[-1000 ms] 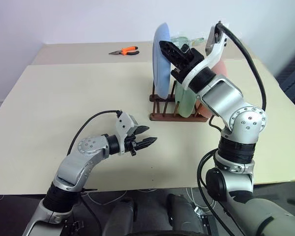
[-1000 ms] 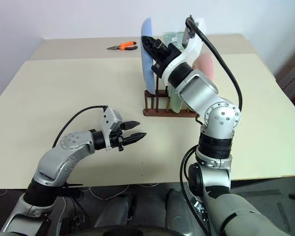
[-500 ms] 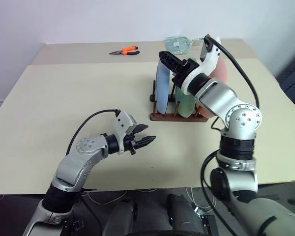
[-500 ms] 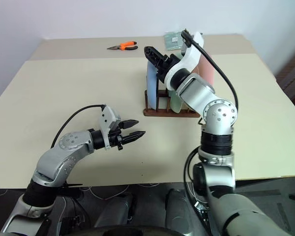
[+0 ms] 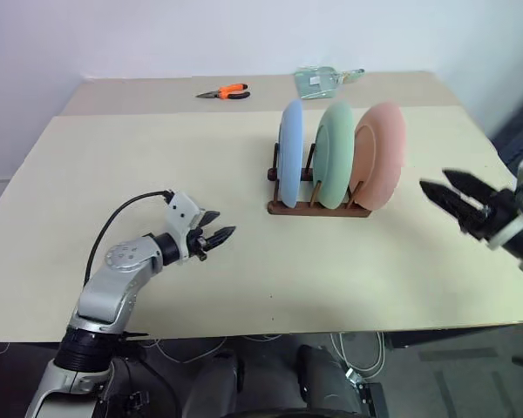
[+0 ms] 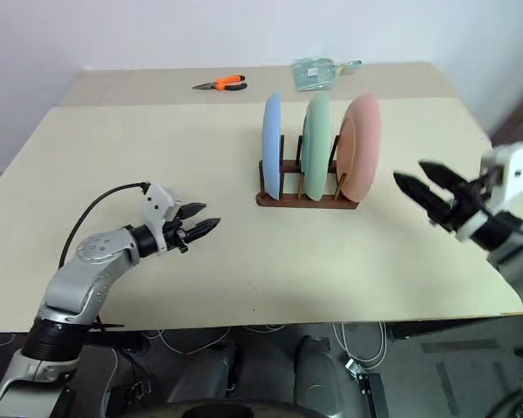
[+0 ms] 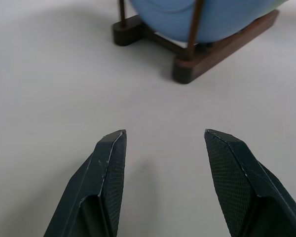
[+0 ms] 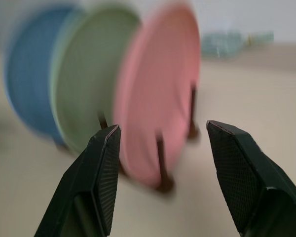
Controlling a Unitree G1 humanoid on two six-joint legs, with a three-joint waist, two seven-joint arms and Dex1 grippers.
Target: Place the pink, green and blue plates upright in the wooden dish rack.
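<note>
Nearest to me, my left gripper (image 5: pixel 225 233) hangs low over the bare beige table (image 5: pixel 113 165), its two black fingers (image 7: pixel 108 163) spread apart with nothing between them, tips aimed across the tabletop toward the rack. Out on my right, my right gripper (image 6: pixel 417 185) is off past the rack's end, fingers likewise parted and empty, pointing back in at the plates and well clear of them. Between and beyond the two sits the wooden dish rack (image 5: pixel 318 207), its long axis running across my view from left to right. All three plates stand on edge in it, slotted between the dowel pegs, faces turned along the rack's length so I see them nearly edge-on: the blue plate (image 5: pixel 291 150) at the left end, the green plate (image 5: pixel 335 153) in the middle, the pink plate (image 5: pixel 379 153) at the right end, leaning a little away from the others. Farther back, near the table's far edge, lie orange-handled pliers (image 5: pixel 224 91) and a clear plastic packet (image 5: pixel 322 80).
</note>
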